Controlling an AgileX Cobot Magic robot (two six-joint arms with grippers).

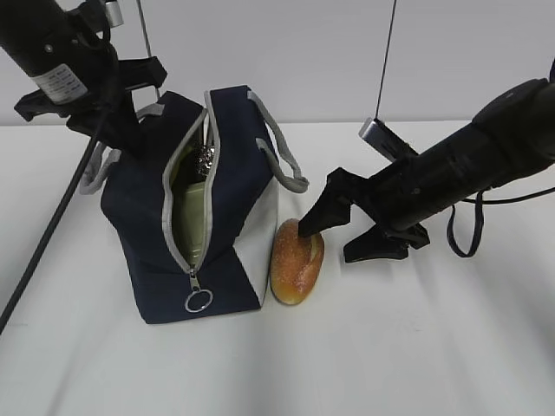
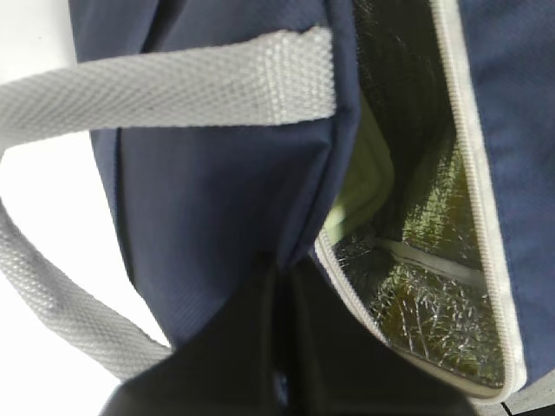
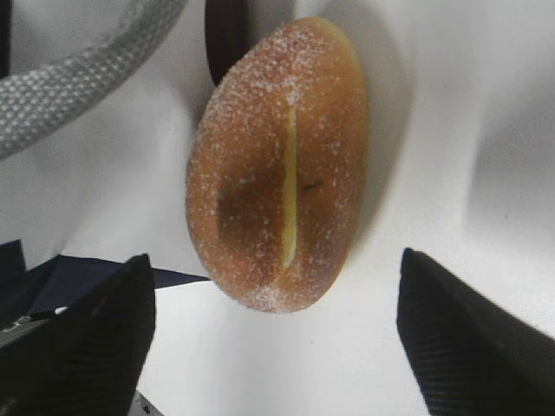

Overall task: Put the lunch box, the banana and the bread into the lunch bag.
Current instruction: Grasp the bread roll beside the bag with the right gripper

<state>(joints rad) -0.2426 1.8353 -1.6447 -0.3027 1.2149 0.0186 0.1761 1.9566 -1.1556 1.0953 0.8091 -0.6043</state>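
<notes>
Beside the white side panel of the lunch bag (image 1: pixel 208 208), touching its lower right corner, the bread (image 1: pixel 297 260) lies on the table (image 1: pixel 434 347). The roll is judged light, with a firm but crushable crust and a dusted surface that may slip; the recommended hold is across its short width at mid-length, with moderate closing force, avoiding the pale split along the top (pressure there could tear the crust). The right gripper (image 3: pixel 277 338) stands spread wide with nothing between its fingers; one fingertip appears to rest at or just above the far end of the roll in the exterior view, though contact cannot be confirmed. The left gripper (image 2: pixel 286 347) is clenched on the rear edge of the bag fabric near a grey handle (image 2: pixel 173 91), holding the mouth open. Inside, against the silver lining, a sage-green edge is visible, judged to be the lunch box (image 1: pixel 192 221). The banana is not visible. The zipper ring pull (image 1: pixel 199 301) hangs at the front base. A small label on the left arm carries print too fine to read; no other writing appears.
</notes>
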